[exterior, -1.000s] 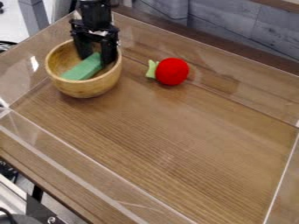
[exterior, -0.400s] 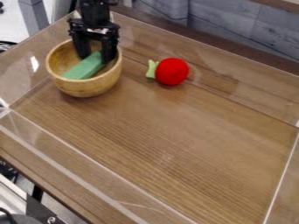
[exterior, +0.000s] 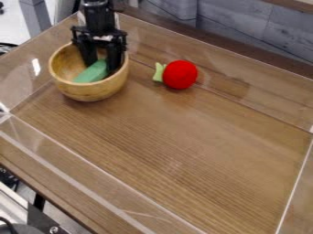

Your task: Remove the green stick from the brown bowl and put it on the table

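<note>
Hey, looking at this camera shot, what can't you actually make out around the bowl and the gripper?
- Gripper fingertips: hidden inside the brown bowl, too small to see contact.
- Green stick: upper end covered by the gripper.
- Arm above the gripper: cut off by the top edge.
- Red ball leaf: too small for detail.

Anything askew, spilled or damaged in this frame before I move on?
Nothing stands out. The green stick leans inside the brown bowl with the gripper down on it; the red ball sits apart on the table.
</note>
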`<action>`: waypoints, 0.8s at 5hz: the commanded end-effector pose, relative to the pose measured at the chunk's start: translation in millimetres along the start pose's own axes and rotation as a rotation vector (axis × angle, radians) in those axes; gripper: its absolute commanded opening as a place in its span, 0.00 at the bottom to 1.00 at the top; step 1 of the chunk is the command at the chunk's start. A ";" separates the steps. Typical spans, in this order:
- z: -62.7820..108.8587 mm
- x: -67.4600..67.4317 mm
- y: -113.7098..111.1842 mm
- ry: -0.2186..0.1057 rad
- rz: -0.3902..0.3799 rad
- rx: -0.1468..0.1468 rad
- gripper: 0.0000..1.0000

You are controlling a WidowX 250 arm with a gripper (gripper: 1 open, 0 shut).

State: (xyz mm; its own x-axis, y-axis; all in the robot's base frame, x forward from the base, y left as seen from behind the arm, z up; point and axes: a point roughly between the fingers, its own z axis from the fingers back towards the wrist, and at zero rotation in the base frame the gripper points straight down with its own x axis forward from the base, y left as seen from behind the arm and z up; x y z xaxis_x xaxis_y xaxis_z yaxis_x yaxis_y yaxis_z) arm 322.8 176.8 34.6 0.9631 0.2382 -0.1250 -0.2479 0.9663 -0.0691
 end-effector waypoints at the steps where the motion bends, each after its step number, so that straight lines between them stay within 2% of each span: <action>1: 8.9 0.8 -7.8 -0.054 0.029 0.010 0.00; 3: -4.5 3.3 -3.2 -0.075 0.085 -0.010 0.00; 4: -7.4 6.7 -12.5 -0.081 0.056 -0.015 0.00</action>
State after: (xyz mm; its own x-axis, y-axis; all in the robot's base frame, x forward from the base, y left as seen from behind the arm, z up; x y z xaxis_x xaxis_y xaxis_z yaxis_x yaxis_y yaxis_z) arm 325.2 171.9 26.2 0.9476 0.3114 -0.0708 -0.3166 0.9452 -0.0793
